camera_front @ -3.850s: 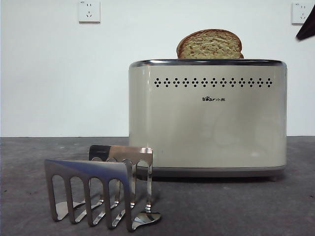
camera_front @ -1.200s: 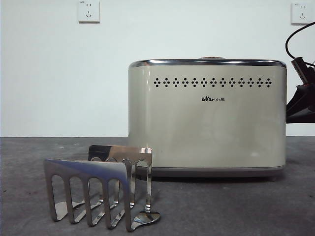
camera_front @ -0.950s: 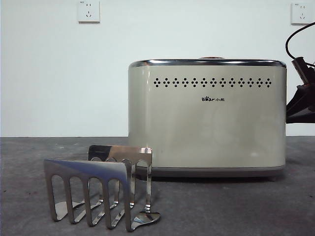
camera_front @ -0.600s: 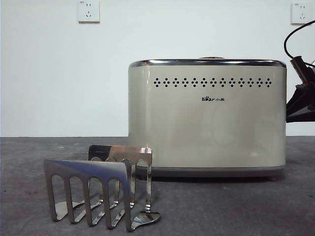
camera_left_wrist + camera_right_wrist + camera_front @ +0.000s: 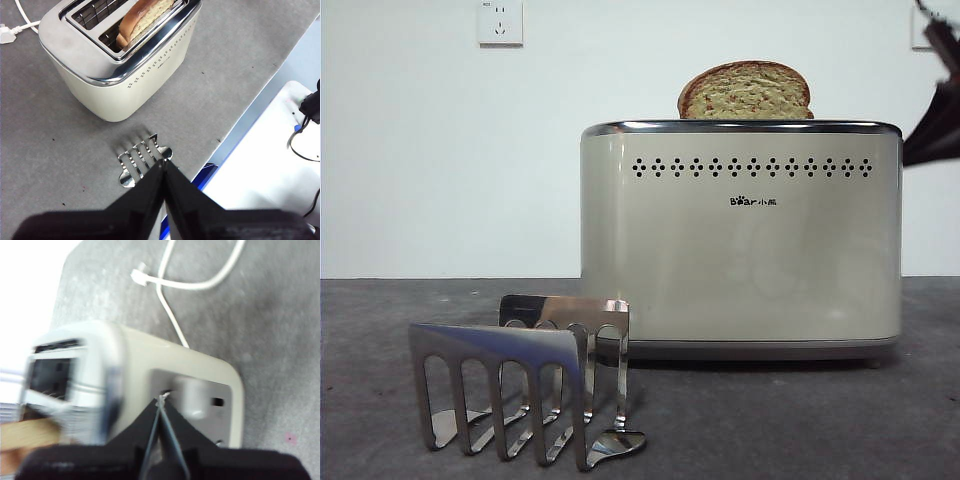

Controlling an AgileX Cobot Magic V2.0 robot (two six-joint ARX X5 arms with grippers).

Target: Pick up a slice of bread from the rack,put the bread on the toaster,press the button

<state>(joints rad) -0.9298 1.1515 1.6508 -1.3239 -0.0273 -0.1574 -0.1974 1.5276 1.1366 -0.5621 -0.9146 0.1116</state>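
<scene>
The slice of bread [image 5: 745,92] stands in the near slot of the cream toaster [image 5: 740,250], its rounded top well above the chrome rim; the left wrist view shows the bread [image 5: 145,15] there too. The steel rack [image 5: 520,385] stands bare in front of the toaster's left end. My left gripper [image 5: 164,165] hangs shut high over the rack [image 5: 142,160], holding nothing. My right gripper [image 5: 161,400] is shut and empty just above the toaster's end panel, by its grey lever button [image 5: 192,397]. In the front view it is the dark shape [image 5: 935,110] at the right edge.
A white power cable with its plug [image 5: 200,285] lies on the grey mat behind the toaster. The mat's edge and a white surface with black cables [image 5: 280,145] lie to the right of the rack in the left wrist view. Two wall sockets [image 5: 500,22] sit high on the wall.
The bread, sunk almost out of sight in the toaster until half a second ago, now stands up above the rim. The right gripper has lifted from beside the toaster's right end.
</scene>
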